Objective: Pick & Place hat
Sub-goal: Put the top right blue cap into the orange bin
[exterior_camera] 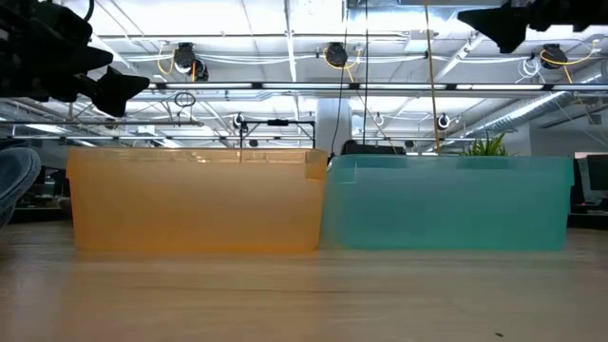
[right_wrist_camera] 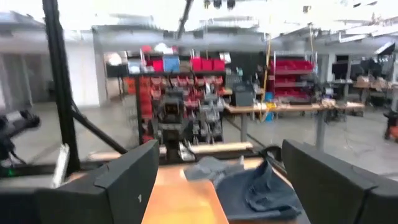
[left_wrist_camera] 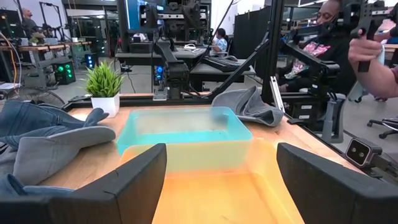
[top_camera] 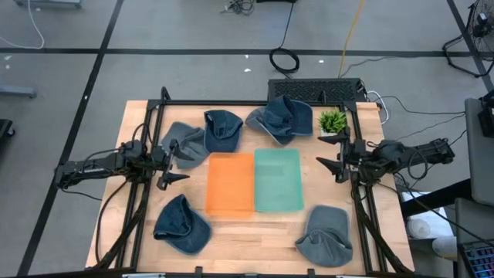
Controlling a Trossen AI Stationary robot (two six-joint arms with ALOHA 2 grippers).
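Orange bin (top_camera: 230,182) and green bin (top_camera: 277,179) at frame centre, hats (top_camera: 182,225) scattered around, left gripper (top_camera: 174,163) and right gripper (top_camera: 332,163) both spread apart, empty.

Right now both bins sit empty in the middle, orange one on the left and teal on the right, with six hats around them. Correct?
Correct: the high view shows six hats. The orange bin on the left and teal bin on the right are both empty, mid-table.

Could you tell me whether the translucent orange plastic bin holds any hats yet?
Empty. In the high view the orange plastic bin shows only its bare floor, and all the denim hats lie on the wooden table.
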